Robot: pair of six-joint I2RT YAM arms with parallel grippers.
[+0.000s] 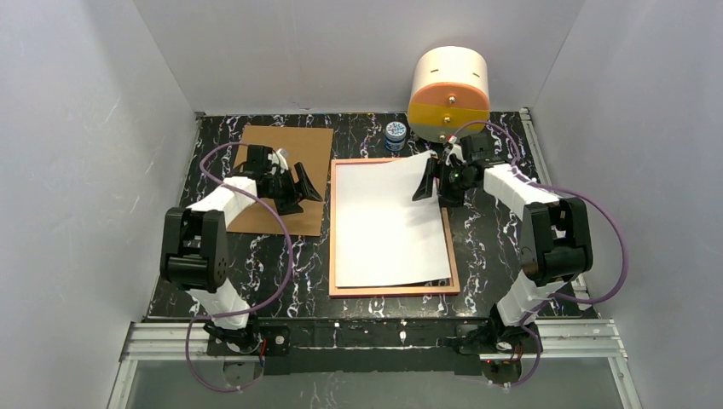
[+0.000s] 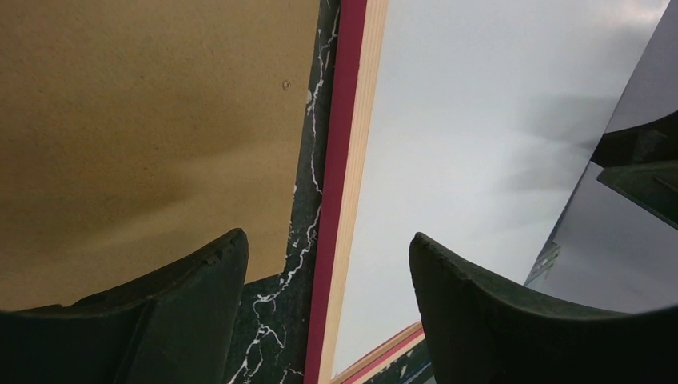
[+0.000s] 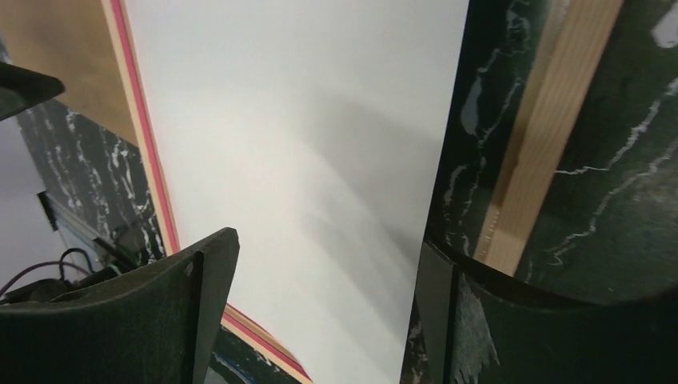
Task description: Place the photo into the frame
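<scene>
Left tool (image 2: 328, 240), wrist-only: pink frame (image 2: 340, 160) edge

**Two matching arms in black and white**

The left arm (image 1: 223, 200) and the right arm (image 1: 511, 189) are built alike. Each has boxy white link shells joined by chunky black joint housings, and each rises from a black base. A left cable (image 1: 290, 256) in purple loops beside its arm, and a right cable (image 1: 621, 247) of the same purple does likewise. The left claw (image 1: 309, 186) and the right claw (image 1: 426, 181) are black. Seen close, their fingers (image 2: 480, 312) are broad, matte, curved blades narrowing to blunt tips.
</scene>
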